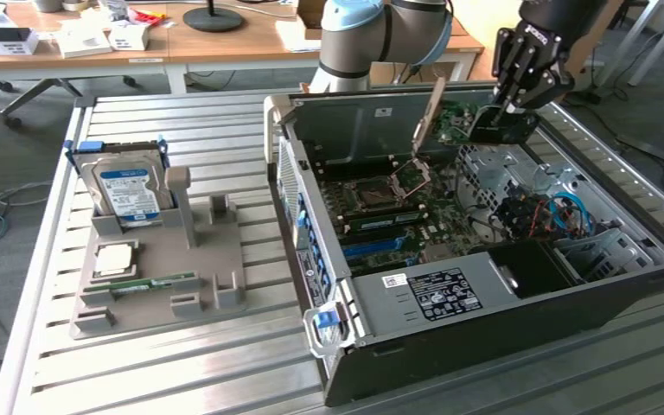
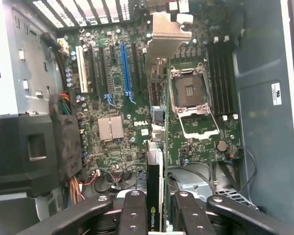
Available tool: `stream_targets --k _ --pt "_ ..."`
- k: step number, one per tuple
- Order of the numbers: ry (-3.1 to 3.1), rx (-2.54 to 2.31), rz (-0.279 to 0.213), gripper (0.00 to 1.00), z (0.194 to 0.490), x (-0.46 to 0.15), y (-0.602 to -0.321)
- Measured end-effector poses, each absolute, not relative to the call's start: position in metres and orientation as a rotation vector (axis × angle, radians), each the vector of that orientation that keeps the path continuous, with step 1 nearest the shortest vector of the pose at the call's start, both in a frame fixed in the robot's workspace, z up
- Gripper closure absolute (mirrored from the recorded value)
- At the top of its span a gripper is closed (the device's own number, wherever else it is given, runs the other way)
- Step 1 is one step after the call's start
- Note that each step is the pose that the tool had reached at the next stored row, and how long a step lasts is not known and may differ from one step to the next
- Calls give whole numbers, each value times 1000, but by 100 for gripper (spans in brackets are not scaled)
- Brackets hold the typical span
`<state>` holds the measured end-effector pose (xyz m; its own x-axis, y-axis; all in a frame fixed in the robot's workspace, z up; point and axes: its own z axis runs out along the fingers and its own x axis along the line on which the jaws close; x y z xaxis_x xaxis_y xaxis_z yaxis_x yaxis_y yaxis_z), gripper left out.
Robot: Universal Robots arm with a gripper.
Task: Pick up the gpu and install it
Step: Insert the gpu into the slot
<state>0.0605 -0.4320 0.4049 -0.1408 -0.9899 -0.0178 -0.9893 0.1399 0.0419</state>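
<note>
On the slatted metal table [image 1: 194,112], the open computer case [image 1: 482,320] lies on its side with the motherboard [image 2: 112,98] exposed, and over that board the gripper [image 2: 155,203] pinches the gpu [image 2: 154,171] edge-on between its fingers, its silvery bracket [image 2: 166,29] at the far end.

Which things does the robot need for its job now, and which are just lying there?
For the job: thin green-and-black gpu card, held in the black gripper; open black computer case; its green motherboard.
Just lying about: blue-labelled silver hard drive; small narrow green memory stick; grey plastic holder.
</note>
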Motion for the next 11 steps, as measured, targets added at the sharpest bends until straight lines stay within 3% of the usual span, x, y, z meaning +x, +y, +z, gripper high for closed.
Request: stream_targets --k 11 --pt "-2325 2119 -41 74 400 57 -433"
